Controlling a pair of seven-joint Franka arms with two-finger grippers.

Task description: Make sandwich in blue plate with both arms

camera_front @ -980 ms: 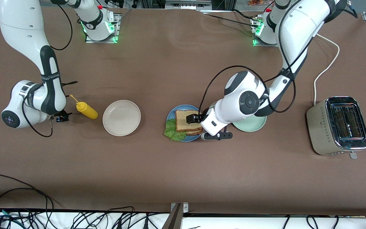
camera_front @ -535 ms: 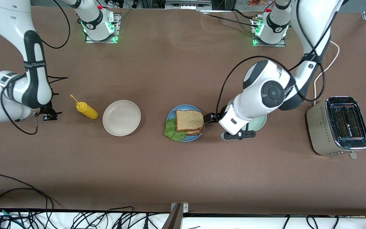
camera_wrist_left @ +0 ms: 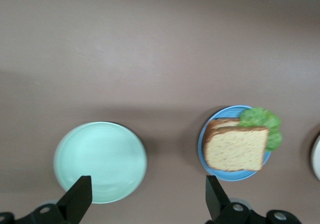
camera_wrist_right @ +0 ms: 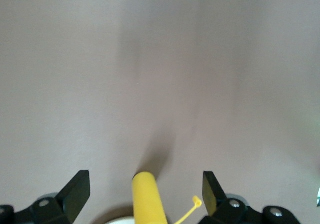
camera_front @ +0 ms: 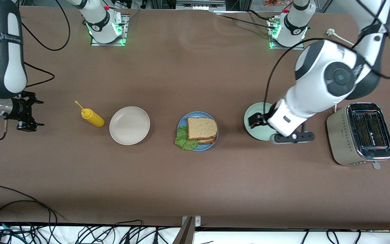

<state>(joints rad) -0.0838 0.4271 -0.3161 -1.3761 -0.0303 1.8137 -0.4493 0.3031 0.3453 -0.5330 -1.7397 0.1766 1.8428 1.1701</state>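
The sandwich [camera_front: 201, 129] lies assembled in the blue plate [camera_front: 181, 122] near the middle of the worktop [camera_front: 195, 176]: two brown bread slices stacked flat, with the lettuce leaf [camera_front: 184, 139] sticking out from under them on the side nearer the front camera and toward the right arm's end. The left gripper [camera_front: 258, 120] hangs over the pale green plate [camera_front: 253, 130], which sits beside the blue plate toward the left arm's end; its fingers [camera_wrist_left: 77, 198] are spread wide and hold nothing. From these fingers the sandwich lies sideways along the worktop, toward the right arm's end, and apart from them. The right gripper [camera_front: 24, 114] is over bare worktop at the right arm's end, fingers [camera_wrist_right: 75, 190] spread and empty, with the yellow squeeze bottle [camera_front: 92, 117] and the beige plate [camera_front: 129, 125] between it and the sandwich. The left gripper is the nearer of the two. Judging by the stack, the task looks essentially done.
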